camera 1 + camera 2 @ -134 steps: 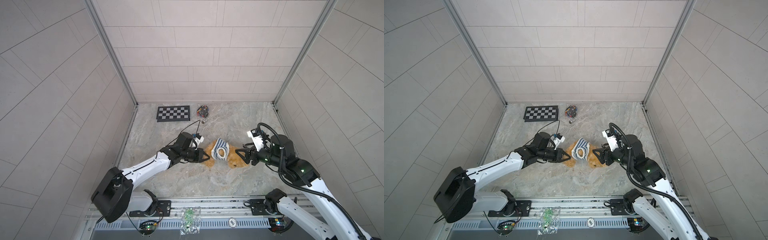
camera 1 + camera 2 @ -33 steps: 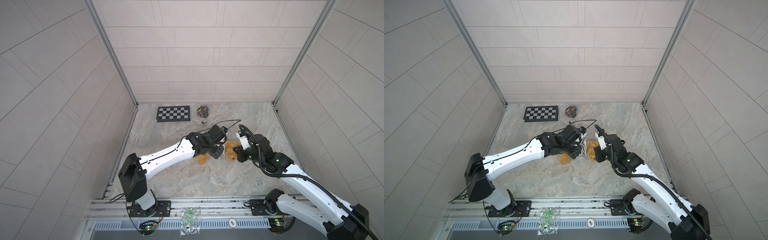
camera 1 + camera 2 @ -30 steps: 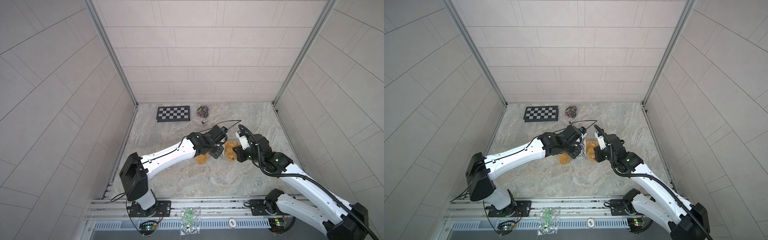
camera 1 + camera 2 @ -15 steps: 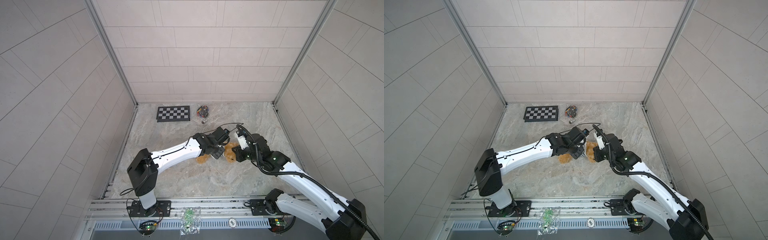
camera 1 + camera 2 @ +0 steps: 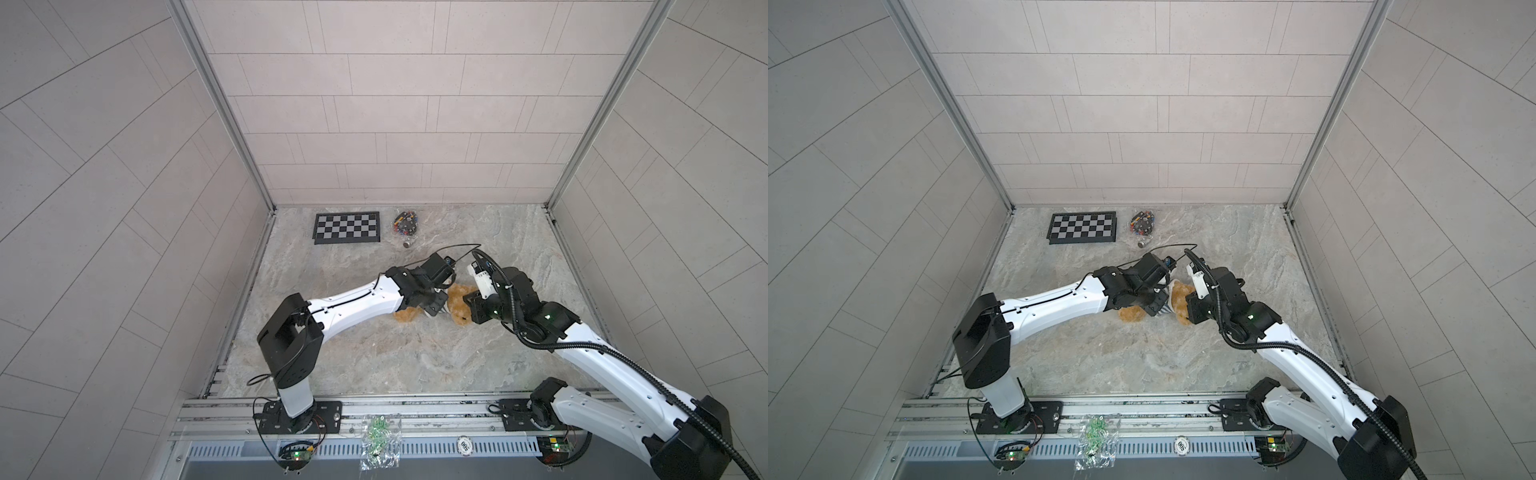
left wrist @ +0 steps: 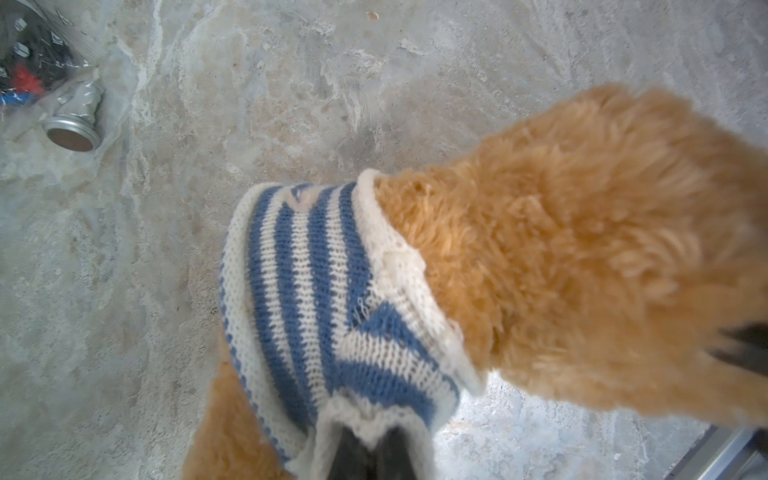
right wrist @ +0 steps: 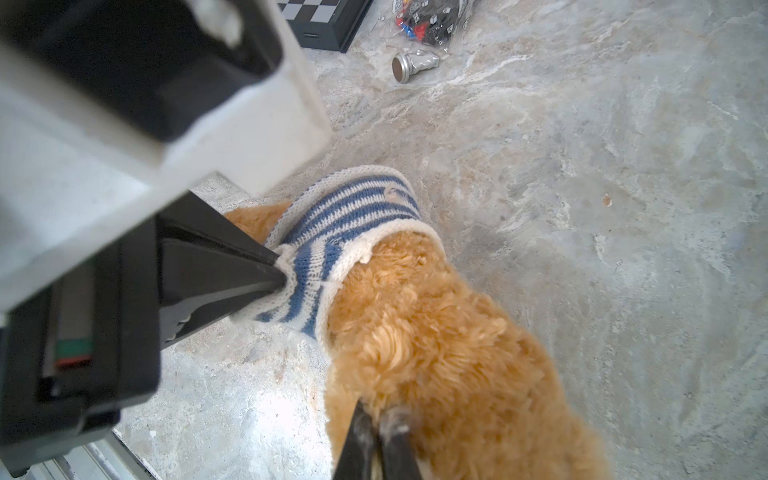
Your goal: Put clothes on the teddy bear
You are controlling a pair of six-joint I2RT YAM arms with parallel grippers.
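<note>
The left gripper (image 7: 283, 275) pinches the hem of the blue-and-white striped knitted shirt (image 7: 353, 208) around the fluffy golden-brown plush teddy bear (image 7: 436, 336), whose fur the right gripper (image 7: 379, 419) clenches.

**Q:** so how are your arms sitting?

**A:** both stretched in toward the middle, wrists facing each other, close. my left gripper (image 7: 279, 277) is pinched tight at the tips, and my right gripper (image 7: 376, 432) is squeezed together too, angled down.
</note>
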